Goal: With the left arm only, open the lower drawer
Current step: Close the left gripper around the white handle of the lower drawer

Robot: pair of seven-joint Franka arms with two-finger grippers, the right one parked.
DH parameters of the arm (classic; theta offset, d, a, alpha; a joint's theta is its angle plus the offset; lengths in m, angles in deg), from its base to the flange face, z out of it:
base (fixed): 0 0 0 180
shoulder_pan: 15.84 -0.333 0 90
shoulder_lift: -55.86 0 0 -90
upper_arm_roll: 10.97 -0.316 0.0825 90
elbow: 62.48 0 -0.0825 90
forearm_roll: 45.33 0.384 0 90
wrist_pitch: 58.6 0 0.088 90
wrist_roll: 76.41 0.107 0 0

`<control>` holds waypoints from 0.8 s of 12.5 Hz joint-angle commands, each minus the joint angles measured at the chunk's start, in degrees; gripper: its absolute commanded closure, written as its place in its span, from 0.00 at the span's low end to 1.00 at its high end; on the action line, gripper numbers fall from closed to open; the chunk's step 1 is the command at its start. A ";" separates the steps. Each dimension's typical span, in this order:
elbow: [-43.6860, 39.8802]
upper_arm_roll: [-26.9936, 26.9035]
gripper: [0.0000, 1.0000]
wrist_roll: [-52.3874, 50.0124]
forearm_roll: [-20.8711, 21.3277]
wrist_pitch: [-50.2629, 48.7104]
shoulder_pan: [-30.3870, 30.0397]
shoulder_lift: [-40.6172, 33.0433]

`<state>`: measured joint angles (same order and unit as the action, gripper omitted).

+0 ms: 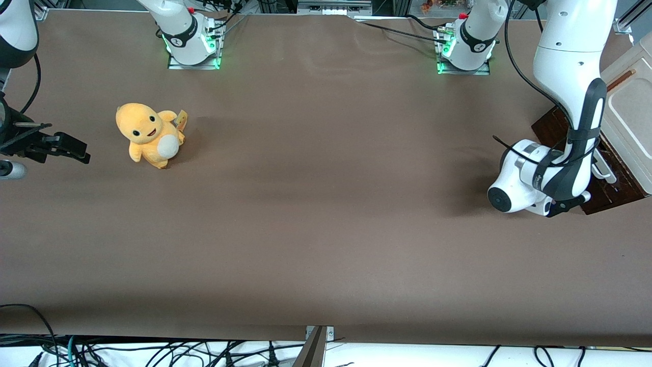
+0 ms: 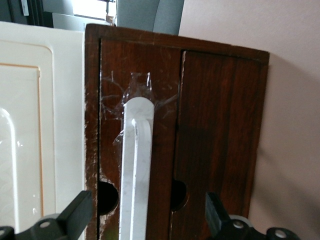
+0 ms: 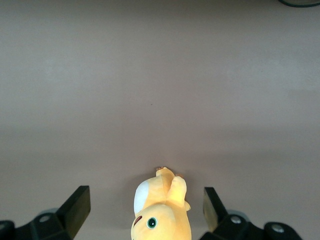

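Jaws of the left arm's point(image 1: 570, 92) gripper point(image 2: 145, 220) spread wide, released, one black finger point(image 2: 75, 215) on each flank of the white bar handle point(image 2: 136, 170), neither touching it. Handle sits between the fingers with a gap on both flanks. Gripper is right in front of the lower drawer point(image 2: 200, 135), well above the counter point(image 1: 326, 204) at the working arm's end.

Lower drawer: dark brown wooden front, scratched, clear tape around the handle's rounded end. Handle's long axis runs along the drawer front; its end stops short of the front's edge. Two dark half-round cutouts flank the handle. Drawer front looks closed or nearly so; no lined inside visible. A cream-white panel point(image 2: 30, 140) sits directly beside the brown front, touching along the edge. In the front view the arm covers most of the drawer, only brown wood showing around the wrist.

Counter is plain brown, wide open in the middle. A yellow plush toy point(image 1: 149, 134) stands toward the parked arm's end, well apart from the drawer. Cables hang along the counter edge nearest the front camera.
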<state>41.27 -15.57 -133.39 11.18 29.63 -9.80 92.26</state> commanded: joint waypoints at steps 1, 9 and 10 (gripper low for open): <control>2.86 0.12 0.00 -0.50 2.03 -1.21 0.02 -3.00; 4.53 -0.14 0.08 -0.06 2.03 -1.48 -1.03 -2.65; 4.54 -0.32 0.10 0.03 2.03 -1.57 -1.38 -2.74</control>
<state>43.76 -15.96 -133.39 11.18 28.07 -10.47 91.33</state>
